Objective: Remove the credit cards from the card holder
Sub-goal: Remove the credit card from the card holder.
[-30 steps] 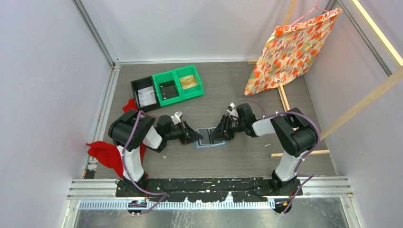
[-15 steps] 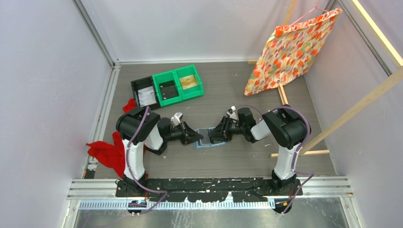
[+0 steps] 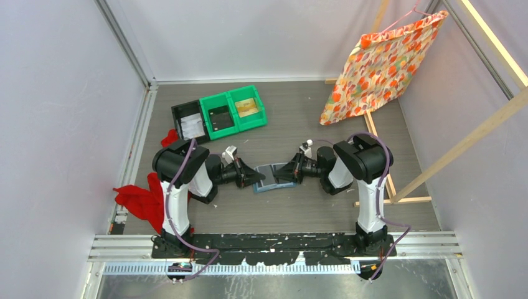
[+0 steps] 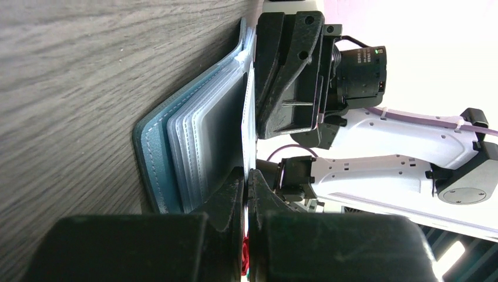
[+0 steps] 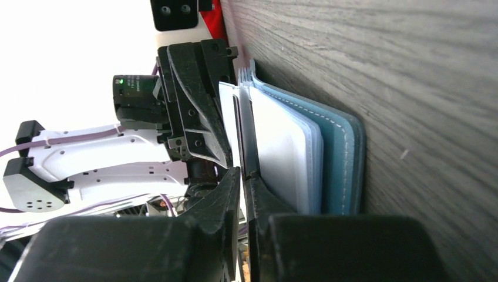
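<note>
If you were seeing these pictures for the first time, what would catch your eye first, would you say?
Probably the two arms meeting at mid-table, the left gripper and right gripper both pinched onto the small light-blue bifold card holder lying open on the grey wood-grain table. Next, the bright orange patterned cloth bag hanging at the far right, then the row of green plastic bins at the far left and the red cloth beside the left arm.
</note>
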`<action>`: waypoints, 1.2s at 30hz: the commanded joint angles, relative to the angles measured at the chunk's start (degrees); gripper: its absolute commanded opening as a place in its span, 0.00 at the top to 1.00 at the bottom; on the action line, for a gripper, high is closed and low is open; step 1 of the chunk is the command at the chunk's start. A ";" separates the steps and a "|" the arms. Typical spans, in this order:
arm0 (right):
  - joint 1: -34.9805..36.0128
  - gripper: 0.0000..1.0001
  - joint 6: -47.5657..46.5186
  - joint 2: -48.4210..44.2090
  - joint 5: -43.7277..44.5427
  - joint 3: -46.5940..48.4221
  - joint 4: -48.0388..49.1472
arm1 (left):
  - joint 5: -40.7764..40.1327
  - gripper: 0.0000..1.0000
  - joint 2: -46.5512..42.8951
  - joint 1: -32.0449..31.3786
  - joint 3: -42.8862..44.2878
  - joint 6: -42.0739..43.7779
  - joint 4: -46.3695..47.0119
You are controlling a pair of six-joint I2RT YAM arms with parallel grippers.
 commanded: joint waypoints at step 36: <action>0.79 0.99 3.04 -2.85 -0.39 -0.31 -0.82 | 2.99 0.69 0.54 -0.93 0.45 -0.45 2.81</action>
